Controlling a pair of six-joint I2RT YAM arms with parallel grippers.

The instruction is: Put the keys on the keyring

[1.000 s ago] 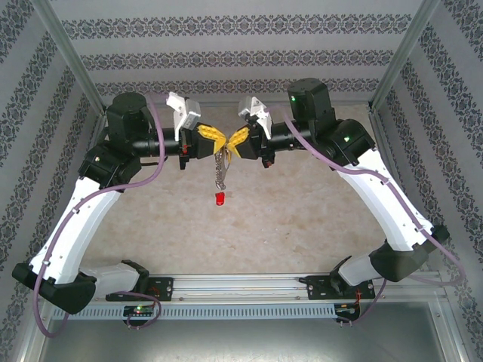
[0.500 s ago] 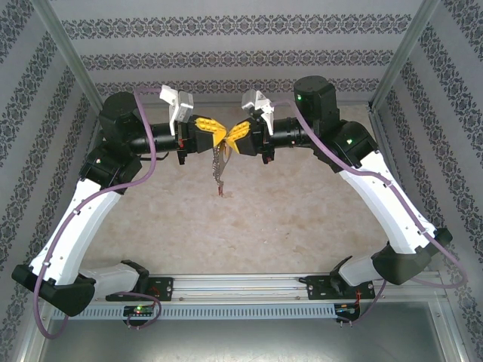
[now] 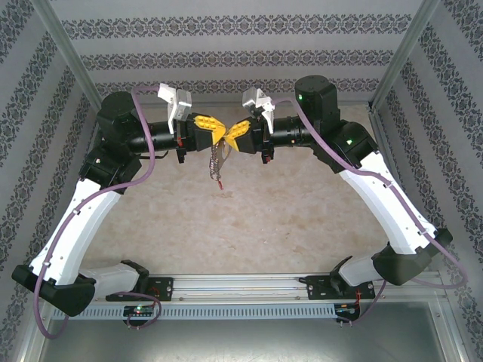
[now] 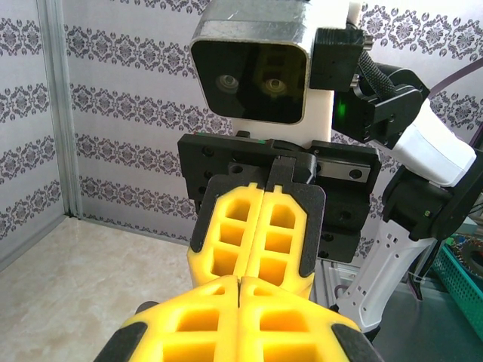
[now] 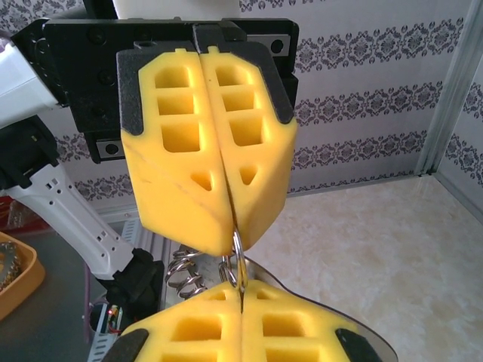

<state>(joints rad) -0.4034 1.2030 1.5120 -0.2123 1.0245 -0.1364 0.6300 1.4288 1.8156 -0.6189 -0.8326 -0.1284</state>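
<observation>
My two grippers meet tip to tip high above the table, the left gripper (image 3: 223, 135) on the left and the right gripper (image 3: 232, 140) on the right. Both are shut. A thin silver ring of the keyring (image 5: 237, 256) is pinched between the left gripper's yellow fingers (image 5: 177, 188) and runs into the closed tips of the right gripper (image 5: 241, 292). Its chain links (image 5: 183, 270) hang beside it, and a grey loop (image 5: 317, 302) curves under my right fingers. From above, the chain (image 3: 218, 162) dangles with the red tag (image 3: 219, 183) at its end. The keys are hidden.
The beige table (image 3: 287, 219) lies below the hanging chain. Patterned walls (image 3: 241, 60) close in the back and sides, with metal posts (image 3: 72, 53) at the corners. The rail holding both arm bases (image 3: 241, 286) runs along the near edge.
Both grippers have lifted and moved a little toward the back wall, staying joined. The chain and red tag rose with them and hang shorter.
</observation>
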